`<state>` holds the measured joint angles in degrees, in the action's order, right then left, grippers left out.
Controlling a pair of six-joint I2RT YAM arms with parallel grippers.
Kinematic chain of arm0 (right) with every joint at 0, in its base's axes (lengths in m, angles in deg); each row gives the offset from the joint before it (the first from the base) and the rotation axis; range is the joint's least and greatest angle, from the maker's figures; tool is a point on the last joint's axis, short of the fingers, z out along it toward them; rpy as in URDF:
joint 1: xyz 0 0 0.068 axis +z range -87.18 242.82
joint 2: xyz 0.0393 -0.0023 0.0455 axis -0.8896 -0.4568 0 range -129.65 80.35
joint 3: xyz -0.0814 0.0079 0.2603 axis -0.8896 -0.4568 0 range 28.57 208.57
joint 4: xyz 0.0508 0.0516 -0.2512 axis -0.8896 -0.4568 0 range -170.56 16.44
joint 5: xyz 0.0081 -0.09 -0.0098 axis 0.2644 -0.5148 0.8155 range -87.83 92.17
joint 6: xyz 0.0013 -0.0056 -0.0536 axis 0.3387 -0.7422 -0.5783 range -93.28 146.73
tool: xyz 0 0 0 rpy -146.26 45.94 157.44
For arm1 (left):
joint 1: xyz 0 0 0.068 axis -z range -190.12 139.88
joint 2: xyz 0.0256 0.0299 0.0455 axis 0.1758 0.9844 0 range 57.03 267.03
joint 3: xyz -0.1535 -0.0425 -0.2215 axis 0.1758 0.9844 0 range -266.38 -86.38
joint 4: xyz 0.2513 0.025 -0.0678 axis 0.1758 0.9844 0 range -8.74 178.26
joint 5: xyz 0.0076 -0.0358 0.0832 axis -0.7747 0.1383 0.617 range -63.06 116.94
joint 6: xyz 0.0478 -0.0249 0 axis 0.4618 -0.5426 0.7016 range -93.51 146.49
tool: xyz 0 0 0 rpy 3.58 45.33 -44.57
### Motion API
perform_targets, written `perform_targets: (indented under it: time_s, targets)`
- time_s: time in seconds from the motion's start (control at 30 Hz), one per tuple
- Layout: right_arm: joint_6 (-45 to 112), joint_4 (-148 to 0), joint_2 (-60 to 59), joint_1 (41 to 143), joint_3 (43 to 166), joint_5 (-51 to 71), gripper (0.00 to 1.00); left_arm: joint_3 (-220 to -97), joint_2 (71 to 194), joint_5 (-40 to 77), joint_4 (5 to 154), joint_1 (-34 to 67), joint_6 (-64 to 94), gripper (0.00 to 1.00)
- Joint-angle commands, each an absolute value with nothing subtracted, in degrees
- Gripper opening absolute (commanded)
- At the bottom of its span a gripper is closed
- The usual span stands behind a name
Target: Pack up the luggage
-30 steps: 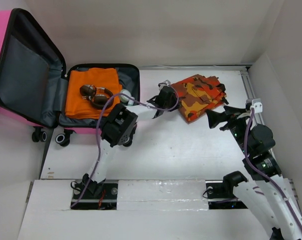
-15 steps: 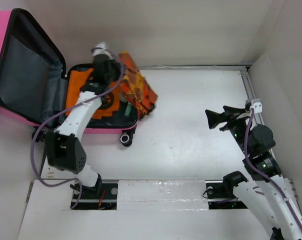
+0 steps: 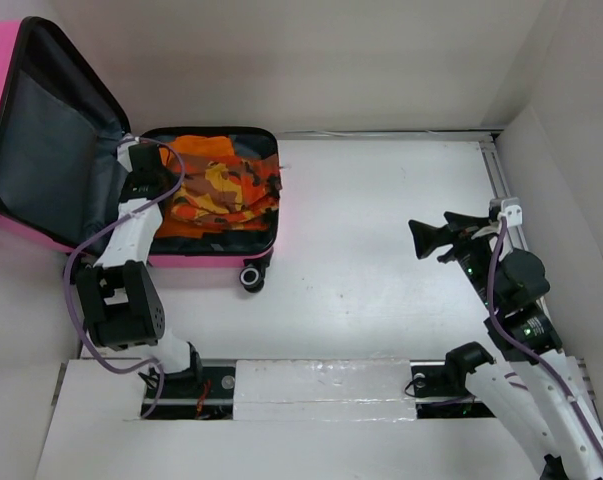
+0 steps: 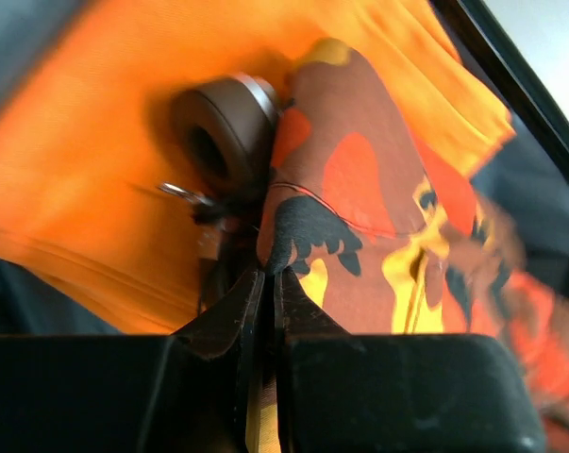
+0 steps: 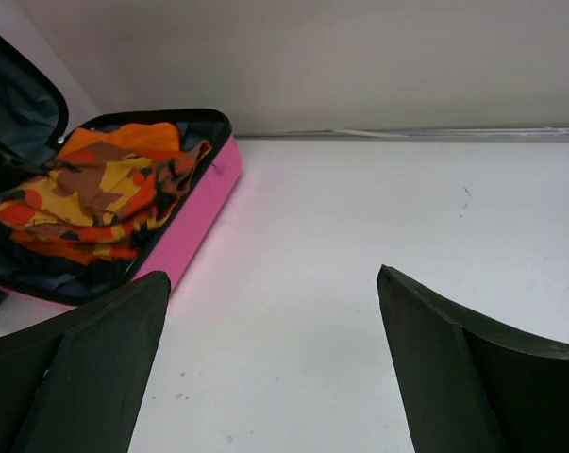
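Note:
The hot-pink luggage [image 3: 196, 262] lies open at the table's left, its grey-lined lid [image 3: 51, 150] standing up. In its base an orange cloth [image 3: 196, 147] lies under a camouflage garment [image 3: 226, 190] of orange, brown and yellow. My left gripper [image 3: 159, 195] is down inside the base, at its left side. The left wrist view shows this gripper [image 4: 269, 272] shut on the garment's edge [image 4: 359, 189], beside a brown headphone ear cup [image 4: 218, 132]. My right gripper [image 3: 426, 238] hovers open over bare table at the right, holding nothing. The right wrist view looks across to the luggage [image 5: 194, 212].
White walls close in the table at the back and the right, with a rail [image 3: 501, 180] along the right edge. The luggage's black wheels [image 3: 251, 277] stick out toward the table's front.
My left arm has swung the camouflage garment from the table's middle over to the luggage and lowered it onto the orange cloth and headphones. The right arm has not moved.

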<state>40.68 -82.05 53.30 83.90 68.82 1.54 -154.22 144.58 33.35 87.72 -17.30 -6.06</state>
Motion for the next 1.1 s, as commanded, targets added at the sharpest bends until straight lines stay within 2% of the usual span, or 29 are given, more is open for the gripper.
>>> perform_targets:
  time_s: [0.0, 0.17, 0.23, 0.27, 0.3, 0.33, 0.4, 0.53, 0.67, 0.73, 0.97, 1.07]
  targets:
    - [41.2, -78.9, 52.9, 84.4, 68.3, 1.0, 0.96, -159.1, 146.2, 43.5, 87.6, -18.2, -3.3, 0.0]
    - [40.7, -78.9, 51.1, 84.4, 68.3, 2.8, 0.96, -160.1, 144.8, 46.5, 85.6, -19.1, -0.7, 0.0]
    - [40.7, -78.9, 50.5, 84.4, 68.8, 3.4, 0.96, -162.0, 146.1, 46.5, 87.5, -19.1, -0.7, 0.12]
    - [40.7, -78.9, 50.5, 84.4, 68.8, 4.0, 0.96, -163.7, 146.8, 47.6, 89.6, -19.1, -0.7, 0.12]
    - [40.2, -78.9, 49.9, 84.4, 68.8, 4.0, 0.96, -163.7, 146.8, 48.6, 90.1, -19.1, -0.7, 0.02]
    - [40.2, -78.9, 49.9, 84.4, 68.8, 4.0, 0.96, -164.2, 146.8, 50.3, 90.1, -19.1, -1.2, 0.0]
    - [40.2, -78.9, 49.2, 84.4, 68.8, 4.5, 0.96, -163.6, 144.5, 54.8, 89.5, -19.1, -1.2, 0.0]
    - [40.2, -78.9, 49.2, 84.4, 68.8, 5.1, 0.96, -164.1, 143.2, 55.0, 89.3, -19.1, 0.7, 0.0]
    - [40.2, -78.9, 49.2, 84.4, 68.8, 5.1, 0.96, -163.4, 143.2, 42.6, 87.6, -16.9, 0.7, 0.01]
    - [40.2, -78.9, 48.6, 84.4, 69.3, 5.1, 0.96, -162.7, 144.7, 34.7, 88.4, -13.2, 0.7, 0.1]
    - [40.2, -78.4, 48.1, 84.4, 69.3, 5.6, 0.96, -166.7, 153.0, 29.6, 90.3, -0.7, -1.4, 0.06]
    - [40.2, -78.4, 48.1, 84.4, 69.3, 5.6, 0.96, -167.8, 156.3, 26.0, 87.9, 1.6, -3.6, 0.06]
